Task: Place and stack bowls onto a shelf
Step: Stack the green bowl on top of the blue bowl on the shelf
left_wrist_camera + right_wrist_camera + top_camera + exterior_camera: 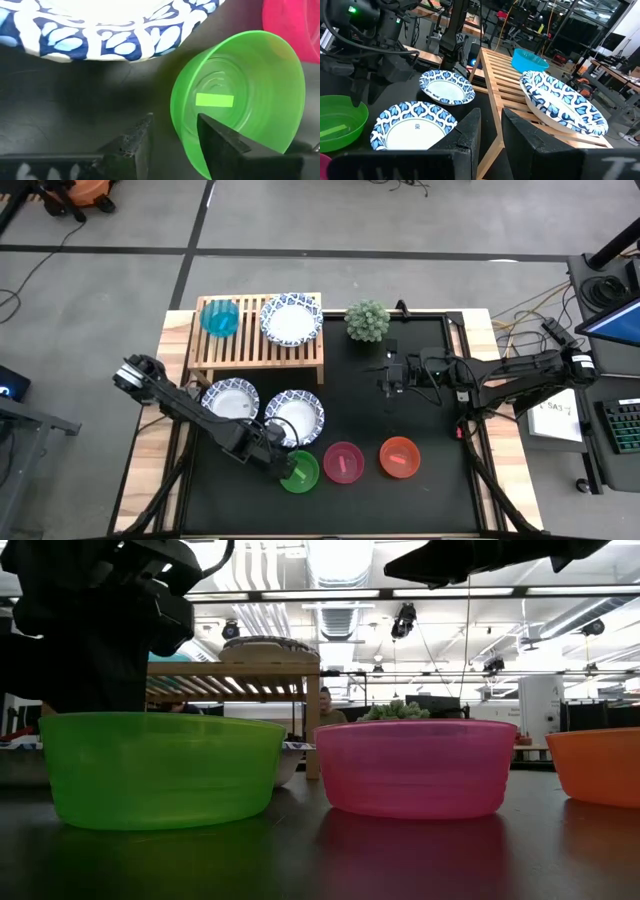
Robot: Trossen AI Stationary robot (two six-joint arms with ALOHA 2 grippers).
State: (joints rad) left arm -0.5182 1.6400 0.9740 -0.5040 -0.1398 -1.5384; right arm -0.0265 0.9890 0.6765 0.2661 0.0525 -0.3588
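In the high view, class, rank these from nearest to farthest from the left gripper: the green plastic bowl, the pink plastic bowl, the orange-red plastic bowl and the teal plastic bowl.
1. Green plastic bowl: at the left gripper, whose open fingers straddle its rim.
2. Pink plastic bowl: next along the front row.
3. Orange-red plastic bowl: end of that row, right side.
4. Teal plastic bowl: on the wooden slatted shelf, at the back.

Three patterned bowls [291, 319], four plastic bowls [299, 471] (teal, green, pink, orange-red), one shelf [256, 346], one plant [367, 321].
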